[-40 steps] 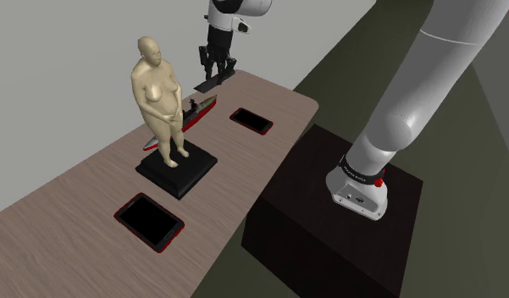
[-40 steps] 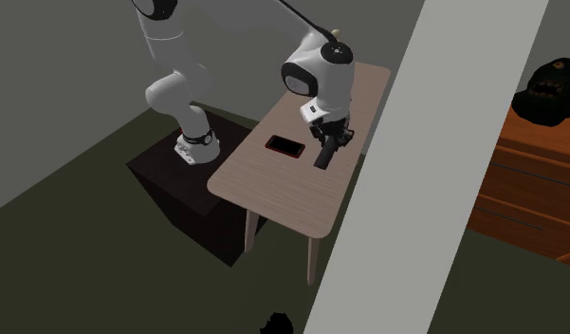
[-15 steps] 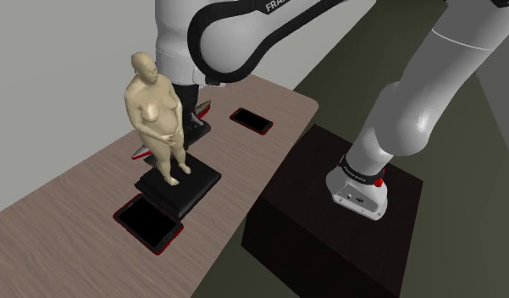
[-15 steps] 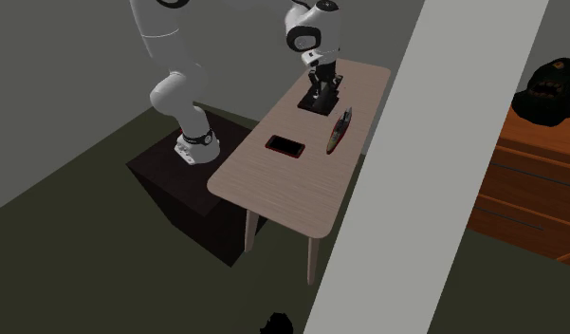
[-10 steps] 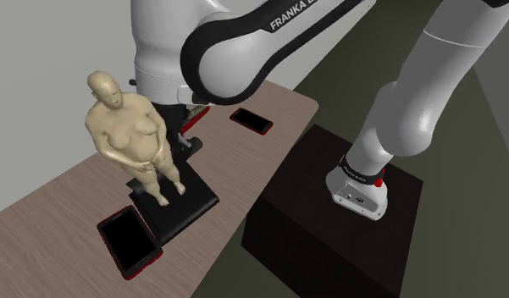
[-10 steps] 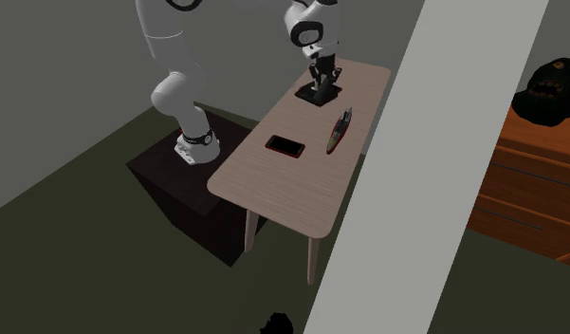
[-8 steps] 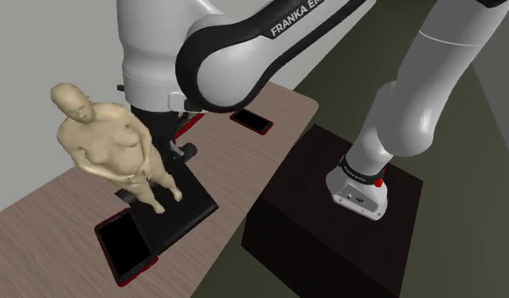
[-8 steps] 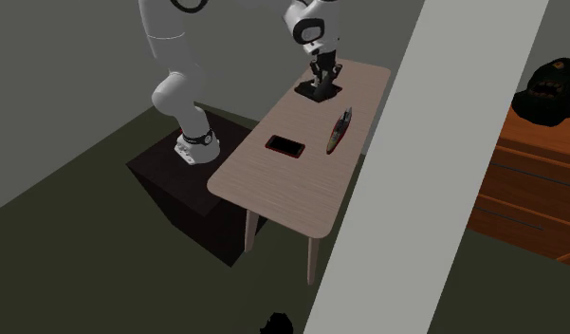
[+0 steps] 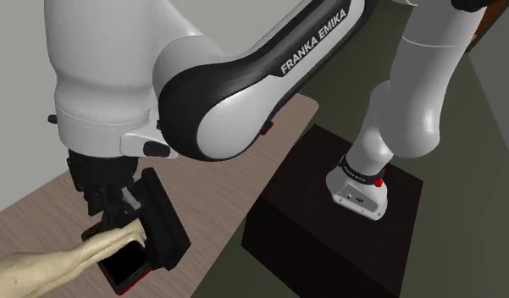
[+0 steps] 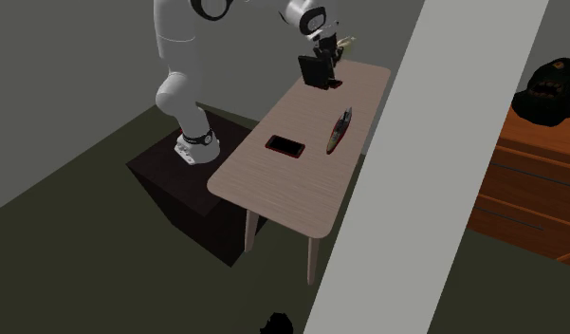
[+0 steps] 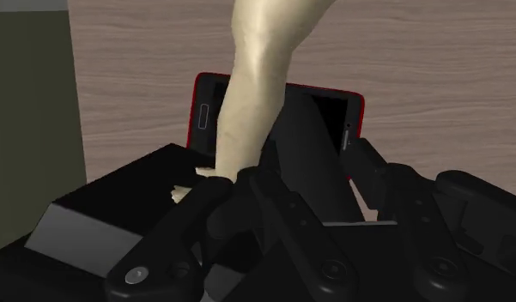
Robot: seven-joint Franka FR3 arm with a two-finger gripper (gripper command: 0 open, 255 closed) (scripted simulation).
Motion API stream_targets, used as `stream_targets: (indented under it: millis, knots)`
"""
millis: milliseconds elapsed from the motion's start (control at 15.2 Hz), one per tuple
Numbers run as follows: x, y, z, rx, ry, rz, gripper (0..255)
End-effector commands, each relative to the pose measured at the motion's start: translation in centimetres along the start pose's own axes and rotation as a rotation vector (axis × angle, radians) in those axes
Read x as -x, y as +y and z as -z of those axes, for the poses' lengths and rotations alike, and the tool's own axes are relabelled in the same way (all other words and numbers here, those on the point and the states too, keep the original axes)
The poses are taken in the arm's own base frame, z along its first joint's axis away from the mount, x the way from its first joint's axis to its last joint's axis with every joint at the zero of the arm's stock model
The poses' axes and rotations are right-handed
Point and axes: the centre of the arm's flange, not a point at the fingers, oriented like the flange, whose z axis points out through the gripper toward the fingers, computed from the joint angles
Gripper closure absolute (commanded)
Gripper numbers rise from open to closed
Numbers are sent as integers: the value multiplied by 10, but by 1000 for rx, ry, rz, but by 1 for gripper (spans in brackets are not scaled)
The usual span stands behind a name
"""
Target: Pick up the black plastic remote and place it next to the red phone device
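In the wrist view a black slab-like remote (image 11: 312, 172) is clasped between my gripper's (image 11: 314, 154) fingers, just above a red-edged tablet-like device with a black screen (image 11: 333, 107) lying flat on the wooden table (image 11: 445, 51). In the shoulder view my gripper (image 9: 108, 199) hangs over that device (image 9: 125, 267) near the table's left end. A smaller red-edged phone (image 10: 285, 146) lies mid-table. A beige figure statue (image 9: 66, 262) lies tipped over, its leg (image 11: 251, 86) across the device and against my fingers; its black base (image 9: 163, 222) stands on edge.
A red and black model ship (image 10: 338, 131) lies on the table beyond the small phone. The dark stand (image 9: 329, 229) is at the shoulder view's lower right. A grey pillar (image 10: 396, 190) and a wooden dresser (image 10: 529, 180) stand past the table.
The arm has swept along the table from the ship end to the red-edged tablet, carrying the remote. It pushed the statue along, and the statue has toppled onto the tablet.
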Motion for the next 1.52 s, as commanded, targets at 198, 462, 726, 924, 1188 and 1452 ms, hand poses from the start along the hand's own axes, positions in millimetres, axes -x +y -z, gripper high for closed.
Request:
stream_targets:
  millis: [198,462,726,924,1188,1452]
  knots:
    - [45,37,-34,82,108,4,255]
    - [88,57,-47,82,108,4,255]
    - [82,60,-67,82,108,4,255]
    - [76,61,-81,82,108,4,255]
    - [69,64,-101,82,108,4,255]
    - [63,66,-120,82,108,4,255]
